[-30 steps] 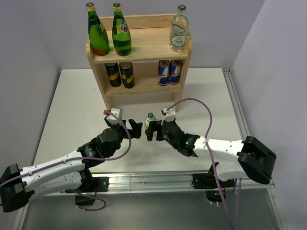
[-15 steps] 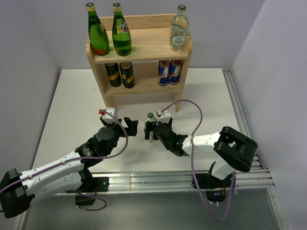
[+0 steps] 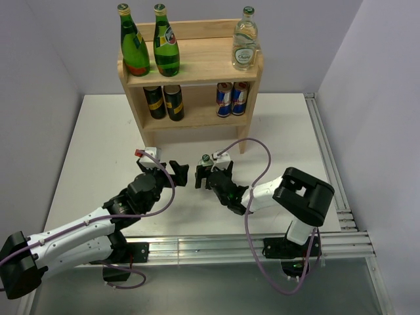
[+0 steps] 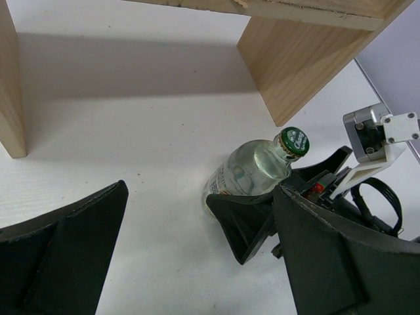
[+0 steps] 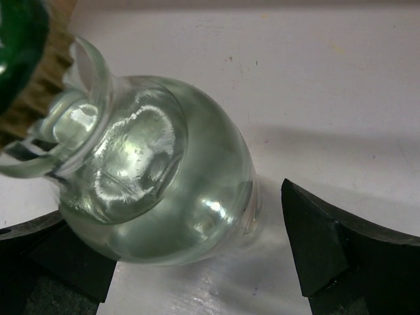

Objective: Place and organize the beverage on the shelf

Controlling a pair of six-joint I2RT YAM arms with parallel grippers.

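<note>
Now | step: picking up clear bottle [image 4: 252, 169] off desk [image 3: 98, 144] | right claw [image 5: 190, 256]: open, straddling it | left claw [image 3: 179, 174]: open, empty | next: squeeze, lift to shelf [image 3: 203, 62]

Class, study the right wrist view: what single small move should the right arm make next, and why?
Probably close the right gripper on the clear bottle: its open fingers flank the bottle's body, nothing grips it yet, and it belongs on the shelf.
</note>
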